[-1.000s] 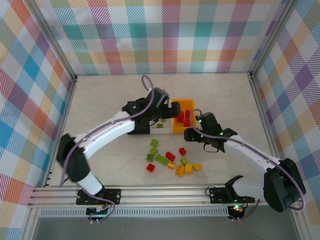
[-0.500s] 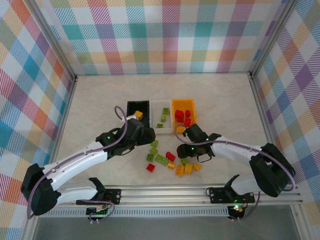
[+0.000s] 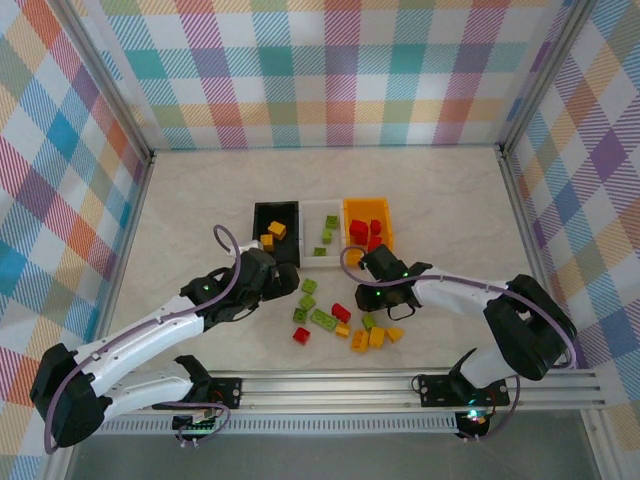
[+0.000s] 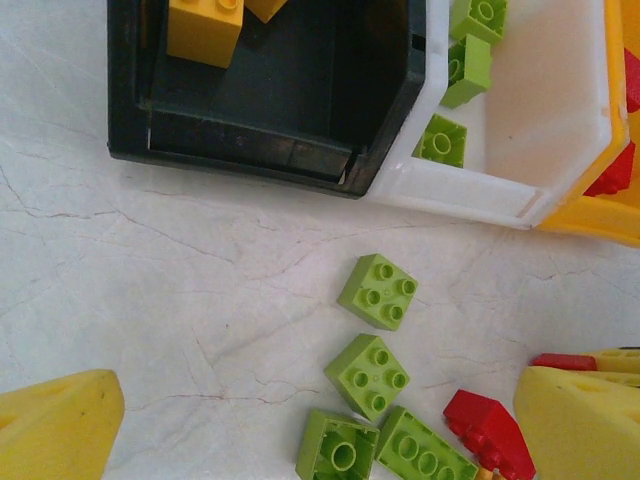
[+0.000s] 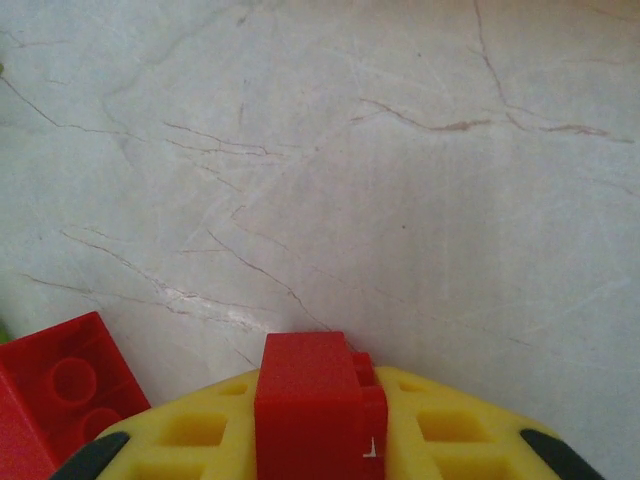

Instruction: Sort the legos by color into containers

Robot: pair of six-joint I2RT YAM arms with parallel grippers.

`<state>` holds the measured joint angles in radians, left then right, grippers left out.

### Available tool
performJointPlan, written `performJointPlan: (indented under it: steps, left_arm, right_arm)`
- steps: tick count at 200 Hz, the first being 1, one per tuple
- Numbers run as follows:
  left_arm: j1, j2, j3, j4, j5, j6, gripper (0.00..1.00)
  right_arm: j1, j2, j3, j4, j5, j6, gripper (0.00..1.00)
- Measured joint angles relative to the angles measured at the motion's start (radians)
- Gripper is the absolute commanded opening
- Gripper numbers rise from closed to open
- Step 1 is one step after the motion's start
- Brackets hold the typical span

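Note:
The black bin (image 3: 276, 211) holds yellow bricks (image 4: 205, 30), the white bin (image 3: 317, 212) green ones (image 4: 441, 140), and the orange bin (image 3: 366, 208) red ones (image 3: 358, 232). Loose legos lie in front of the bins. Among them are green bricks (image 4: 378, 291), red bricks (image 3: 341, 312) and yellow bricks (image 3: 377, 336). My left gripper (image 3: 287, 290) hovers open above the green bricks, its yellow fingers (image 4: 55, 420) wide apart. My right gripper (image 3: 362, 303) is low at the pile's right. It is shut on a small red brick (image 5: 310, 400), with another red brick (image 5: 60, 385) beside it.
A further red brick (image 3: 301, 335) and a green one (image 3: 368, 321) lie nearer the front rail (image 3: 330, 385). Checked walls enclose the marble tabletop (image 3: 200, 200), which is bare to the left, right and behind the bins.
My left arm has pulled back from the bins to above the loose green bricks. My right gripper has moved from the orange bin's front down to the pile.

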<state>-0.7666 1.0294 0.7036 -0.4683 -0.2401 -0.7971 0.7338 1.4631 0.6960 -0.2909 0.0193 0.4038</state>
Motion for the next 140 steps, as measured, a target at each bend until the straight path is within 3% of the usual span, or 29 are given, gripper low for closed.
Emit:
performJointPlan:
  steps: [42, 73, 102, 140]
  left_arm:
    - [0.004, -0.002, -0.006, 0.003, 0.012, 0.001, 1.0]
    - [0.005, -0.002, -0.007, 0.004, 0.022, 0.001, 1.0]
    - [0.011, -0.002, -0.007, 0.004, 0.031, 0.002, 1.0]
    - [0.019, -0.002, -0.007, 0.001, 0.046, 0.008, 1.0]
  right_arm:
    - [-0.024, -0.1, 0.038, -0.053, 0.04, -0.005, 0.23]
    - [-0.129, -0.137, 0.175, -0.081, 0.068, -0.027, 0.23]
    - [-0.198, -0.067, 0.29, -0.081, 0.098, -0.031, 0.24]
    - [-0.215, 0.08, 0.378, -0.096, 0.139, -0.043, 0.29]
